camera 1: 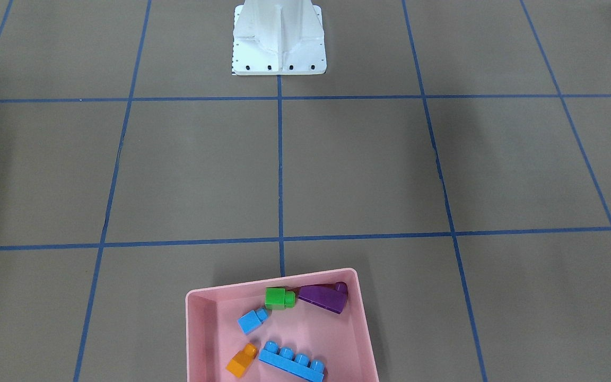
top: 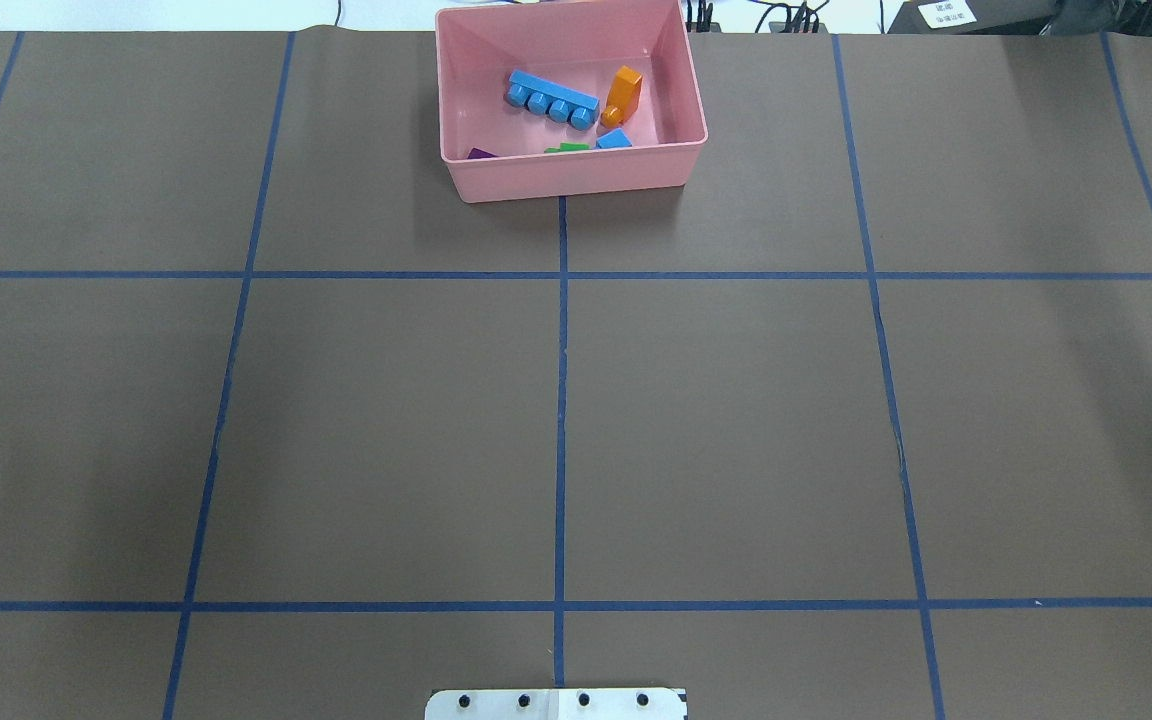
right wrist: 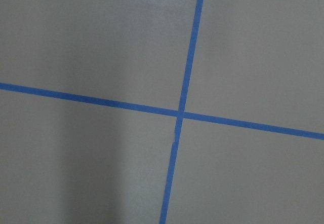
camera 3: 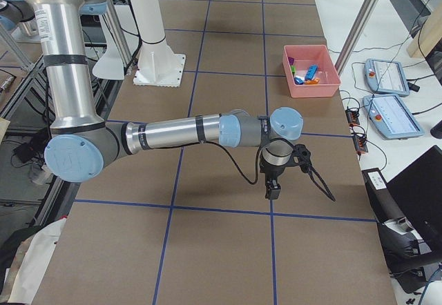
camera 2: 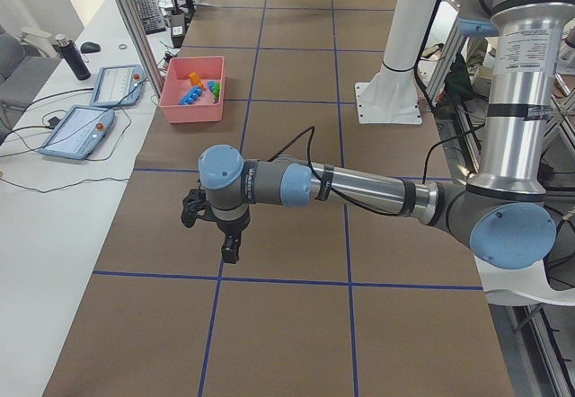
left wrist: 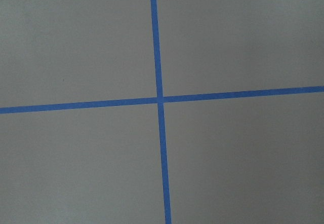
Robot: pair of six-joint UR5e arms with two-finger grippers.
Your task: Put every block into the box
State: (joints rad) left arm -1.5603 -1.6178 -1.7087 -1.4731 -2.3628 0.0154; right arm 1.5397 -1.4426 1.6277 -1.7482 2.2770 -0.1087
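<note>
The pink box stands at the table's far edge from the robot and also shows in the overhead view. All five blocks lie inside it: the orange block, the purple sloped block, the long blue block, the small blue block and the green block. My left gripper hangs over bare table, far from the box, and shows only in the left side view. My right gripper does the same in the right side view. I cannot tell whether either is open or shut.
The white metal pedestal stands at the robot's side of the table. Blue tape lines divide the brown table into squares. Both wrist views show only table and tape crossings. Tablets lie on a side desk beyond the box.
</note>
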